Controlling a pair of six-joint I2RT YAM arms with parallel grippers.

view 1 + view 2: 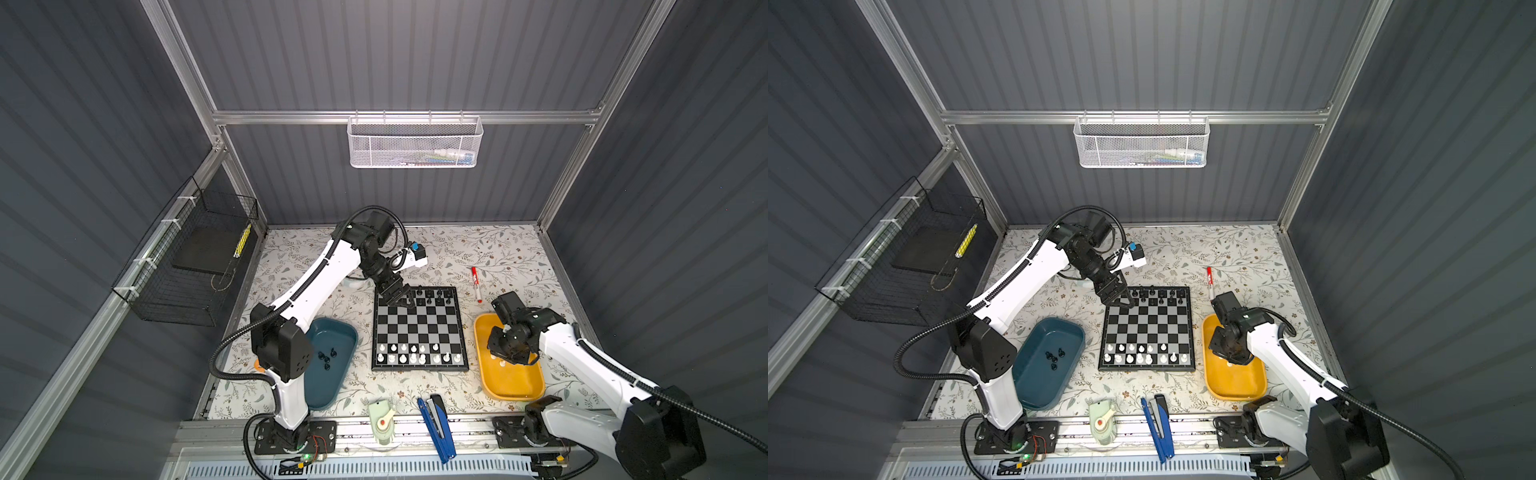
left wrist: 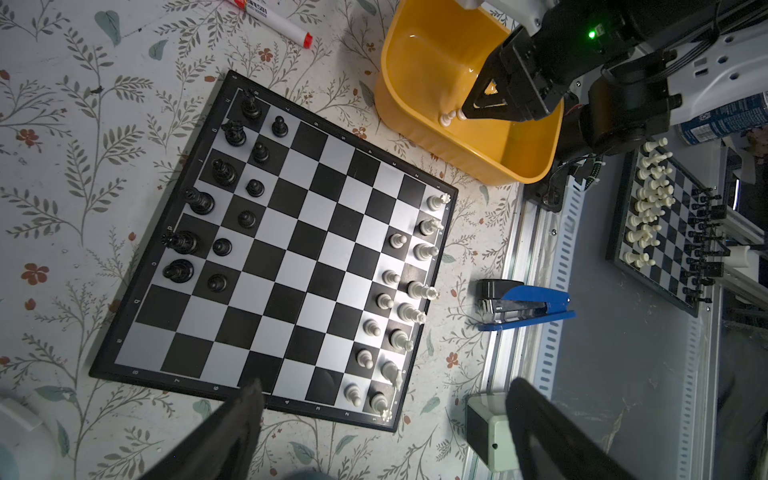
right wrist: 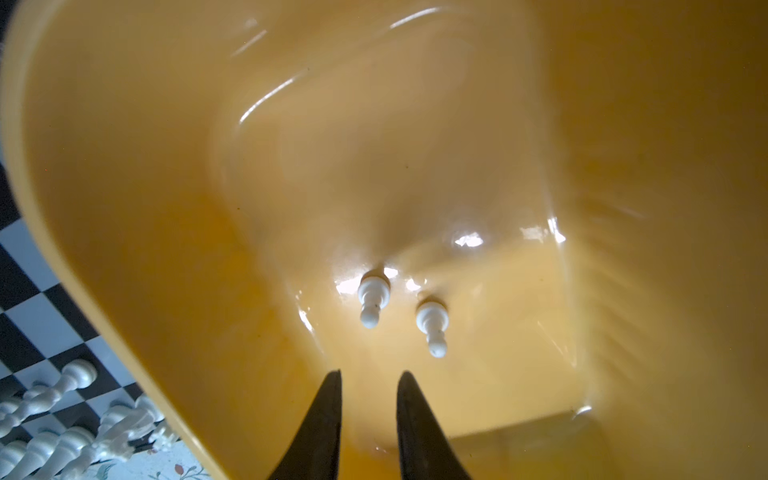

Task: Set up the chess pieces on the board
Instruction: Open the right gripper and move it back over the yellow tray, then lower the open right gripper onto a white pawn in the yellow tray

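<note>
Right gripper [image 3: 370, 376] fingertips are standing a narrow gap apart, clamping nothing, down inside the yellow tray [image 3: 124, 208]. Two white pawns [image 3: 372, 297] are standing just ahead of them, close beside each other.

Risk: closing on one is likely nudging or toppling its neighbour, and the slim gap may be striking a head instead of straddling it.

Tray walls are rising near both flanks of the fingers, cramping sideways travel; overhead is lying open. Beyond the rim, the board [image 2: 299, 237] is showing two bare squares among the white pieces [image 2: 415, 289], side by side at the tray end of the pawn row.

Left gripper [image 2: 384, 381], jaws wide apart and empty, is hovering over the board's end where black pieces [image 2: 223, 172] are standing, well apart from the right.
</note>
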